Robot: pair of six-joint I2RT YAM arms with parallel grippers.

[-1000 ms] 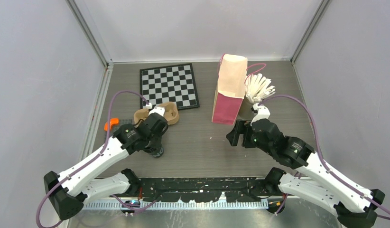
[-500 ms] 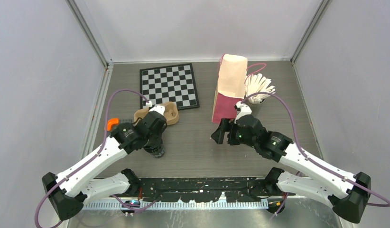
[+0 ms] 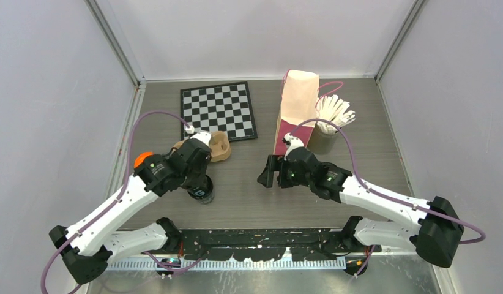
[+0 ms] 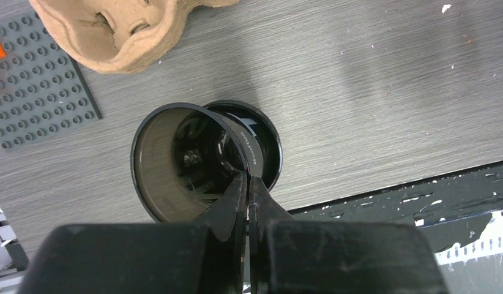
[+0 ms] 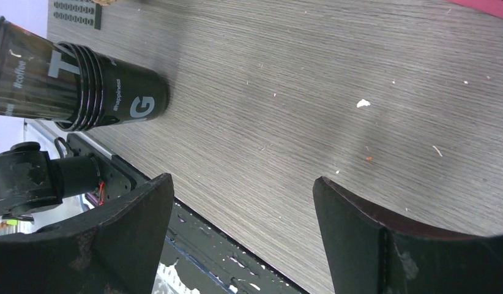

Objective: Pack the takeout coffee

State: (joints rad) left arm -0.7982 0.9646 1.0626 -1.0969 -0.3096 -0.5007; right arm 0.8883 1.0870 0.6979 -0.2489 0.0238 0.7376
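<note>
The left gripper (image 4: pixel 248 179) is clenching tight on the rim of the upper cup (image 4: pixel 169 165), one finger inside the wall and one outside. That cup is nesting in the lower cups (image 4: pixel 264 144), and the stack is standing by the near edge of the worktop (image 3: pixel 249 196), left of centre. The pulp tray (image 4: pixel 126 30) is lying just beyond them.

The stack is standing upright with its long axis vertical, though the upper rim is looking off-centre from the lower ones. The right gripper (image 5: pixel 243 184) is hovering mid-worktop with its jaws spread wide and nothing between them. The cups are lying well off to its left, so the left arm is plainly the nearer one.

If the next move is splitting the stack, I'd judge the right fingers need to travel left and close around the lowest cup's wall.

On the lettering, the right wrist view is showing "#coffee" and a big "T" on the upper cup. The lowest cup is showing a "G" and what is looking like "happiness".

I'm spotting no lids. The paper bag (image 3: pixel 296 113) is waiting upright toward the far edge, right of centre.
</note>
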